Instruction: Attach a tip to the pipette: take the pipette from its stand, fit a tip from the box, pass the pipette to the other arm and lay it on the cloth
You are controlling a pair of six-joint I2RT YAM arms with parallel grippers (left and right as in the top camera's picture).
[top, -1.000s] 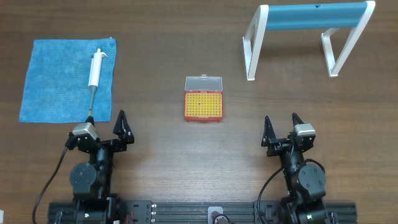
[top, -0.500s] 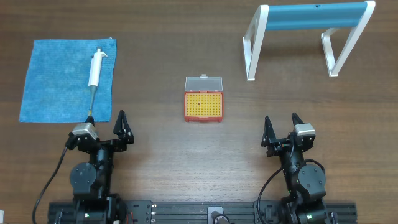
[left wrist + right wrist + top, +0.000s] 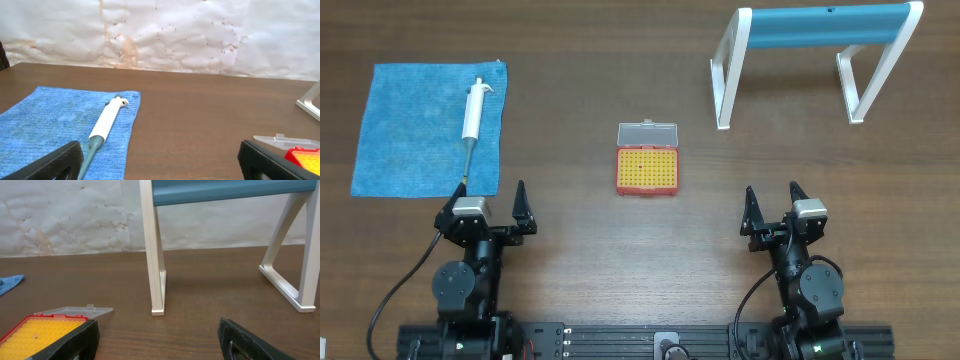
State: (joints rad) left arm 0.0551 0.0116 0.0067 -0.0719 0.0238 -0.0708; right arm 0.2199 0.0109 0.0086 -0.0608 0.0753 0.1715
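Turned slightly since a moment ago, the left gripper (image 3: 488,195) now faces squarely up the table (image 3: 580,100), fingers spread wide and empty. The blue-and-white stand (image 3: 825,25) sits far right and the blue cloth (image 3: 410,130) far left, with the open tip box (image 3: 647,170) between them. The pipette (image 3: 472,115) lies on the cloth by its right edge. The right gripper (image 3: 772,190) gapes wide, empty.

Left gripper (image 3: 487,192) swivelled at wrist, now facing straight ahead (jaws apart).

A dark wooden table (image 3: 580,80) stands before a white, seemingly stained wall (image 3: 175,35).
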